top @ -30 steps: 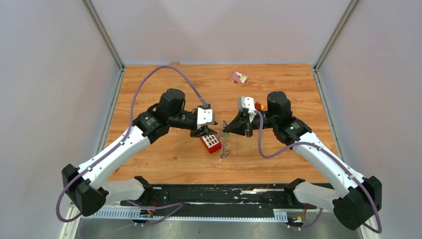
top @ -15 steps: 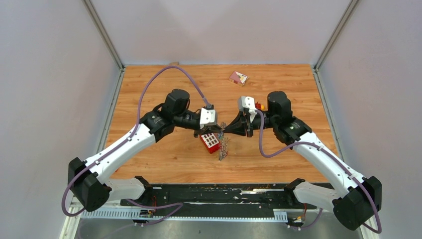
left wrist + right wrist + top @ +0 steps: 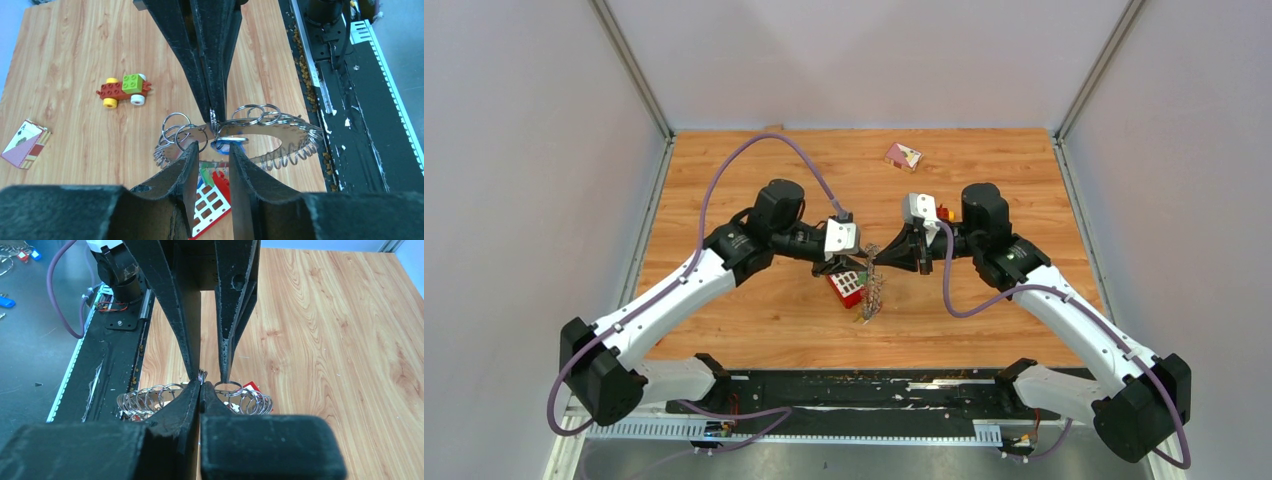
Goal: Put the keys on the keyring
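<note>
The keyring is a large flat grey ring with small split rings round its rim. It is held on edge above the table. My right gripper is shut on its rim, as the left wrist view also shows. My left gripper faces it with the jaws a little apart. A blue key tag lies just past the tips, and green and red tags hang below. In the top view the left gripper and right gripper meet at the keyring.
A red box with a white grid top lies under the ring. A red-yellow-green block car stands behind the right arm. A card pack lies at the back. A black rail runs along the near edge.
My left arm has moved only slightly, its fingertips still by the ring. The ring has shifted slightly in the right gripper's hold.
</note>
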You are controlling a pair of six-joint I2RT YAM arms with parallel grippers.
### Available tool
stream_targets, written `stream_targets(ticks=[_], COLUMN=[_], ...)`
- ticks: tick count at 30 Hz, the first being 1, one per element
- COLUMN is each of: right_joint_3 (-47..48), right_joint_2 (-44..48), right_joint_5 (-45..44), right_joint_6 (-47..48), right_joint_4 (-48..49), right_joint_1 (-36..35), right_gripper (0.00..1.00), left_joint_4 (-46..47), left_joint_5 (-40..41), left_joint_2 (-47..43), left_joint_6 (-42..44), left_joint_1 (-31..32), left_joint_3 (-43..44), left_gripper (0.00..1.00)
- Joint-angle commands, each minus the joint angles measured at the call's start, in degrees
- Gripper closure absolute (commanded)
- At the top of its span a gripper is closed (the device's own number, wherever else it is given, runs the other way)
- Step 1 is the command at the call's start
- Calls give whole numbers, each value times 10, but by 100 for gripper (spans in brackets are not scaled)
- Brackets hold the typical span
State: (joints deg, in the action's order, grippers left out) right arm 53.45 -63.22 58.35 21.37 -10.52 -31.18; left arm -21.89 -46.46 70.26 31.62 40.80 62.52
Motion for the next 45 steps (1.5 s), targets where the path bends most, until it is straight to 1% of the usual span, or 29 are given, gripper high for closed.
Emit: stream_targets(ticks=[1,11,22,27,34,37,39,41,43,45], right_joint_3=[13,10,9,7,6,4,5,6,5,6], right_joint_2=[14,9,12,11,11,12,15,19,23,26], right_joint_5=[3,9,11,8,7,-3,-15,-32,-44,-45], right_joint_6=[20,23,21,21,21,27,40,58,65,65], right_joint_4=[25,24,26,27,28,23,13,0,-5,-5], right_joint_1=[2,2,2,2,2,2,2,2,2,2], right_gripper=[100,100,100,100,100,100,96,89,80,72], left_joint_4=[-20,-3,21,31,33,18,-6,-48,-101,-153], left_joint_5=[-11,-29,-39,-44,-41,-19,5,46,104,148], left_joint_2=[-18,5,14,19,22,17,11,9,12,21], left_joint_6=[25,-5,-21,-34,-39,-34,-29,-16,4,17], left_joint_1=[0,0,0,0,0,0,1,12,33,53], left_joint_3=[27,53,33,31,26,28,36,54,80,110], left_gripper=[64,66,70,78,100,100,100,100,100,100])
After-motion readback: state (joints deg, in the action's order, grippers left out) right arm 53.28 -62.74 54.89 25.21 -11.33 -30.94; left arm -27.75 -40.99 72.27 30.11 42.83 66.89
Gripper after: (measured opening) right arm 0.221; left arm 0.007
